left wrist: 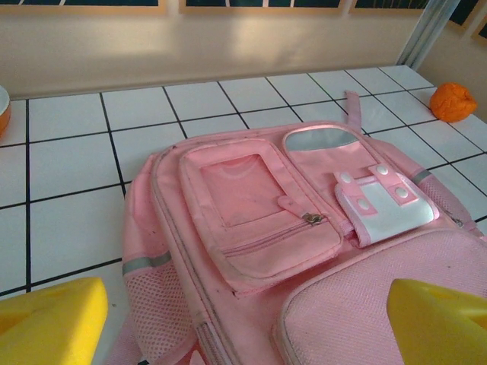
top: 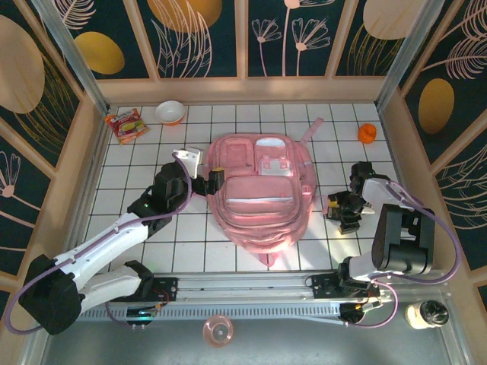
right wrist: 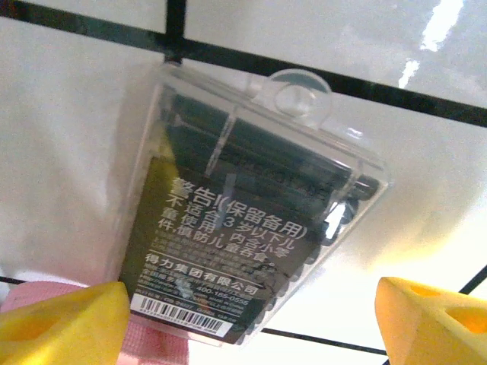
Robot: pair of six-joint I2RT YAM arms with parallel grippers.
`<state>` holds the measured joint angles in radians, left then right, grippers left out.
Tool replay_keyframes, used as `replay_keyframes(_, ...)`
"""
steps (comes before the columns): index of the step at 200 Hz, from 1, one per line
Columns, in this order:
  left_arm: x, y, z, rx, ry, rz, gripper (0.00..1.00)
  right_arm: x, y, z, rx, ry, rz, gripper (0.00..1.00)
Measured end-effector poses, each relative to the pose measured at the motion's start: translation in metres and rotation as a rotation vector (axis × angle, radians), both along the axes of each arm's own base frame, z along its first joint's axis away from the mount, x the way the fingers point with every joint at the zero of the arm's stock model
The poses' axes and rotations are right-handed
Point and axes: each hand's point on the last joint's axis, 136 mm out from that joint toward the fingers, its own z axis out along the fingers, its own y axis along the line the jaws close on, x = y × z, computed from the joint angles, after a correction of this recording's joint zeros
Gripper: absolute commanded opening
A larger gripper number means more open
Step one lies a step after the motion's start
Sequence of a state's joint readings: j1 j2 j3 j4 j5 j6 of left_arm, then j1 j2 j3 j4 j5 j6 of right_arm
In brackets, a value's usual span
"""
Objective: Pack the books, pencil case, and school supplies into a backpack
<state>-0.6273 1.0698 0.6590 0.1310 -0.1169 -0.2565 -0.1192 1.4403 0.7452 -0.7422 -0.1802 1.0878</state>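
The pink backpack (top: 259, 194) lies flat in the middle of the tiled table, zip pockets up; the left wrist view looks along its front pockets (left wrist: 259, 228). My left gripper (top: 209, 182) hovers at its left upper edge, open, yellow fingertips (left wrist: 53, 323) wide apart with nothing between them. My right gripper (top: 345, 211) is low over the tiles right of the backpack, open. Between and just beyond its fingertips (right wrist: 426, 319) lies a clear school supplies packet (right wrist: 251, 205) with a dark printed label and barcode, flat on the tile. The books and the pencil case are out of view.
A small orange object (top: 367, 133) sits at the back right. A snack packet (top: 125, 124) and a white bowl (top: 170, 112) are at the back left. Wooden walls ring the table. A strip of pink backpack fabric (right wrist: 152, 346) lies beside the clear packet.
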Motion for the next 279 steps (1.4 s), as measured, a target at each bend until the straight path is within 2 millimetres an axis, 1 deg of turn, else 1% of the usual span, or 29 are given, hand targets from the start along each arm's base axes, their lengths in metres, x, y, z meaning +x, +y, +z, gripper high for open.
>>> replay_keyframes(43,0.0,0.0,0.0,-0.001,-0.001,0.0,0.94,0.0,0.0,-0.001,0.002,0.006,-0.004,0.84)
replay_keyframes(105,-0.003,0.002,0.009,-0.022,-0.019,0.004,0.93,-0.002,-0.002,0.003,0.002,0.011,-0.036,0.84)
replay_keyframes(117,-0.003,0.002,0.009,-0.023,-0.019,0.004,0.94,-0.002,-0.003,0.005,-0.002,0.006,-0.046,0.86)
replay_keyframes(147,-0.003,0.002,0.009,-0.023,-0.019,0.004,0.94,0.002,-0.005,0.008,-0.006,-0.004,-0.055,0.86)
replay_keyframes(190,-0.003,0.003,0.011,-0.025,-0.022,0.004,0.94,0.003,-0.004,-0.001,0.001,0.021,-0.056,0.85)
replay_keyframes(199,-0.003,0.003,0.011,-0.025,-0.022,0.004,0.94,0.005,-0.004,-0.002,0.004,0.018,-0.056,0.84)
replay_keyframes(227,-0.003,0.003,0.011,-0.025,-0.022,0.004,0.94,0.017,-0.006,-0.006,0.005,-0.003,-0.056,0.75)
replay_keyframes(251,-0.003,0.003,0.011,-0.026,-0.022,0.004,0.94,0.013,-0.006,-0.009,0.008,0.021,-0.057,0.69)
replay_keyframes(279,-0.003,0.003,0.01,-0.024,-0.02,0.004,0.94,0.009,-0.007,-0.01,0.006,0.038,-0.058,0.57)
